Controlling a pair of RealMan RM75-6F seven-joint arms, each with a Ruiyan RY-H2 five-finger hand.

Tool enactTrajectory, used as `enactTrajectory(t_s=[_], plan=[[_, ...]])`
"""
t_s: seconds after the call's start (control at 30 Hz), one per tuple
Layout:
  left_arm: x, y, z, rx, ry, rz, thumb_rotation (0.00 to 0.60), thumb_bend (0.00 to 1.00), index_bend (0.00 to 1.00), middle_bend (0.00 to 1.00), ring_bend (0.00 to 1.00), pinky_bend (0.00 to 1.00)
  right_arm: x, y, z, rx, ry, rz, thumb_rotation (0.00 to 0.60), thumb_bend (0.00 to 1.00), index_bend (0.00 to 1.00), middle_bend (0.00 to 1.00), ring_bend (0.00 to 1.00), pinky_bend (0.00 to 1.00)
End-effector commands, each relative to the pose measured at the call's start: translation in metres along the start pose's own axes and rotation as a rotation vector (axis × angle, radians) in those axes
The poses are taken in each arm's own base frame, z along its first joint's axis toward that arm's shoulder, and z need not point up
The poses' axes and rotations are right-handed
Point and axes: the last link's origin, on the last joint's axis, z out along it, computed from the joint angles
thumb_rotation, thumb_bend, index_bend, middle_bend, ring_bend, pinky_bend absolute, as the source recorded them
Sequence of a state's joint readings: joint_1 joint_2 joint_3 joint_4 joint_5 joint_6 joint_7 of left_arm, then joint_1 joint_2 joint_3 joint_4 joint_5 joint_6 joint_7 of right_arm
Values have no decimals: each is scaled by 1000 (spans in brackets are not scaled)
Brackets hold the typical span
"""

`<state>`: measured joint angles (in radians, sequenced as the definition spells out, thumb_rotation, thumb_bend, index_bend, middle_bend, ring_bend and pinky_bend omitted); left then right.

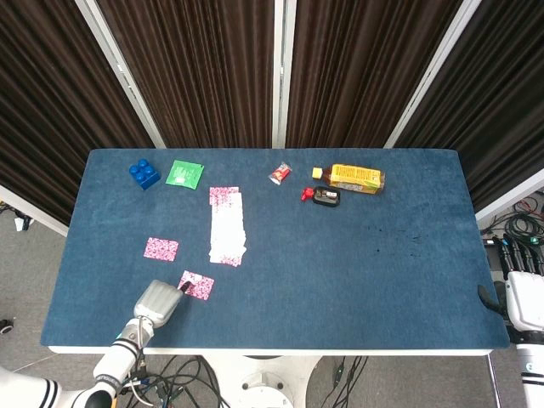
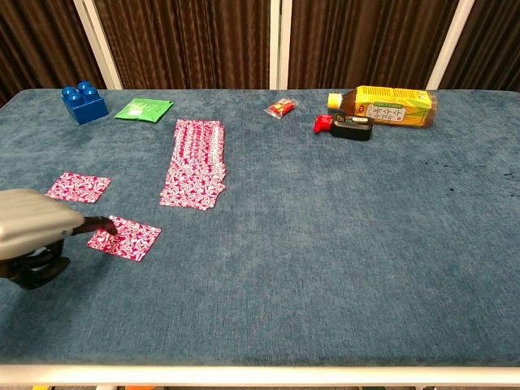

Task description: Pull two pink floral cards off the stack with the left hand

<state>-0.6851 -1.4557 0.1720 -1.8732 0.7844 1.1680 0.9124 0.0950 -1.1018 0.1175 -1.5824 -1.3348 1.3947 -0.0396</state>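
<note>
The pink floral stack (image 1: 226,225) (image 2: 195,162) lies fanned in a long strip left of the table's middle. One pink floral card (image 1: 161,248) (image 2: 78,186) lies alone to its left. A second card (image 1: 197,285) (image 2: 126,238) lies apart from the stack, near the front edge. My left hand (image 1: 155,302) (image 2: 28,231) is at that card's left corner, one dark fingertip (image 2: 104,225) pressing on it and the other fingers curled under. My right hand (image 1: 520,293) hangs off the table's right edge, holding nothing, fingers apart.
A blue block (image 1: 144,174) (image 2: 84,101) and a green packet (image 1: 184,173) (image 2: 144,108) sit at the back left. A red candy wrapper (image 1: 280,173), a lying yellow bottle (image 1: 353,178) (image 2: 386,106) and a black-and-red object (image 1: 323,196) (image 2: 345,127) are at the back centre.
</note>
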Motion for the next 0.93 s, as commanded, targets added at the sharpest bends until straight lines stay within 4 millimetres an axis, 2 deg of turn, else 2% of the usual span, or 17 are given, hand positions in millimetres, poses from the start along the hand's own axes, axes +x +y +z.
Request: enactTrajectory(t_s=[0.03,0.2,0.33,0.43,0.47,0.53,0.57,0.6,0.67,0.73,0.8,0.93], plan=[[3,-4,-8,8,7,-3,600,599,134,872,897,925,0,-1,1,1,-1,3,600,233,0,0,0,0],[17,-9,-15,24,69,-20,600,600,133,872,897,925,-2,-5,0,14,-7,6,600,233,0,0,0,0],[38,-22,-16,83,298,-98,600,579,128,837,859,892,-1,-8,0,26,-2,7,600,234,0,0,0,0],[43,-42,-21,158,506,-149,600,518,128,745,764,819,0,-8,-1,33,4,9,600,235,0,0,0,0],[42,-49,-23,184,545,-158,600,500,128,710,722,780,0,-8,-2,35,6,9,600,235,0,0,0,0],[35,-67,-29,254,579,-188,600,436,129,578,532,636,1,-8,-2,40,13,10,600,235,0,0,0,0],[31,-74,-32,280,574,-203,600,395,128,474,394,541,1,-8,-2,43,17,13,600,235,0,0,0,0],[28,-80,-35,300,569,-221,600,328,126,309,197,386,1,-8,-2,45,22,16,600,233,0,0,0,0],[24,-96,-44,341,581,-264,600,242,123,125,29,205,1,-8,-2,52,32,23,600,226,0,0,0,0],[19,-108,-53,371,593,-297,543,182,122,62,0,116,1,-8,-2,56,40,27,600,212,0,0,0,0],[15,-115,-59,388,587,-304,475,159,123,53,0,93,1,-8,-2,56,45,27,600,207,0,0,0,0],[11,-127,-67,409,563,-294,454,143,123,53,0,90,-2,-10,-1,56,46,23,600,211,0,0,0,0]])
